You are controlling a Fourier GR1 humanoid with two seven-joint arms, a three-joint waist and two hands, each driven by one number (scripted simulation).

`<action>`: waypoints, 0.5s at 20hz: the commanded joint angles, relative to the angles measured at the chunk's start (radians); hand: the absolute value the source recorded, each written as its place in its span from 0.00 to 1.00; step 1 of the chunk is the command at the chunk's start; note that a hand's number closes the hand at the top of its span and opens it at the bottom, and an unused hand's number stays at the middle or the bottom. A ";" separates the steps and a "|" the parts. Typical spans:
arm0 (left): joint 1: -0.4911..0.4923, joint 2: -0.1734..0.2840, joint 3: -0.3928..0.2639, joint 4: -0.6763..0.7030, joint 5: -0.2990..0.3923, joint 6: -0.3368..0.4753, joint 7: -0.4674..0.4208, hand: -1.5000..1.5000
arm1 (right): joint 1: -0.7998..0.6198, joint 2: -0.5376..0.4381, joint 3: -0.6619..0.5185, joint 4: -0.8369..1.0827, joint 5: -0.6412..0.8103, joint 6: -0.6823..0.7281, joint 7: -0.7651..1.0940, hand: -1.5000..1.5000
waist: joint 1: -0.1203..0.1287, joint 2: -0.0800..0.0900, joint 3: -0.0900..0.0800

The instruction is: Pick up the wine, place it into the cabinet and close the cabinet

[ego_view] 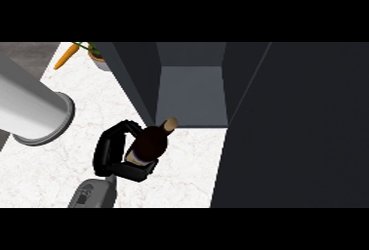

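The wine bottle [153, 140] is dark with a tan top and a pale label, and it tilts with its neck toward the cabinet. My left hand [119, 158] is shut on it, fingers curled round its body from the left and below. The bottle sits just in front of the dark cabinet [191, 93], by the front corner of its left wall. The cabinet is open, its grey floor showing inside. Its dark door [296, 127] stands swung out on the right. My right hand does not show.
A big pale grey cylinder [29, 107] with a darker rim fills the left edge. A carrot [65, 57] and a potted plant [97, 57] lie at the back left on the white marble counter [57, 171].
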State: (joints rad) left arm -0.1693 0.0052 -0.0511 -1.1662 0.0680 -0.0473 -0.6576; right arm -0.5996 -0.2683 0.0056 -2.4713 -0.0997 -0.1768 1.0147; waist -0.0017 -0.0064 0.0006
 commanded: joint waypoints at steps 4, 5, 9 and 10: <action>-0.039 -0.005 -0.200 -0.236 0.137 0.151 0.232 1.00 | 0.030 0.013 0.010 -0.106 -0.059 -0.012 0.074 0.00 | -0.008 0.000 -0.001; -0.002 -0.005 -0.189 -0.351 0.128 0.130 0.303 1.00 | 0.088 0.019 -0.039 -0.075 -0.107 0.031 -0.019 0.00 | 0.003 0.001 0.001; -0.104 -0.005 -0.284 -0.402 0.159 0.308 0.425 1.00 | 0.078 0.013 -0.033 -0.108 -0.095 0.023 0.020 0.00 | -0.008 0.001 0.000; -0.096 -0.005 -0.216 -0.410 0.143 0.277 0.451 1.00 | 0.027 0.005 -0.032 -0.094 -0.088 0.005 0.057 0.00 | -0.002 0.002 -0.001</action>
State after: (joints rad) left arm -0.2235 0.0006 -0.2612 -1.4977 0.2031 0.1610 -0.3253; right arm -0.5592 -0.2559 -0.0030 -2.4741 -0.1073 -0.1636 1.0000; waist -0.0051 -0.0054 0.0008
